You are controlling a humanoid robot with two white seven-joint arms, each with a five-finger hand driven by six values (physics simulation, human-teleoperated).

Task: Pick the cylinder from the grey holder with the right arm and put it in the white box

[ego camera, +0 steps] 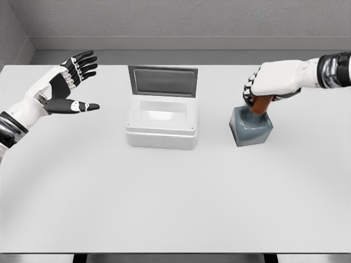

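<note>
The right hand [267, 86] is clamped on the cylinder [261, 103], seated in the holder [251, 126] beneath; a tilted pull could drag the holder along.

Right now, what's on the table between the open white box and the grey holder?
Nothing: in the head view, only bare white table separates the open white box from the grey holder.
</note>
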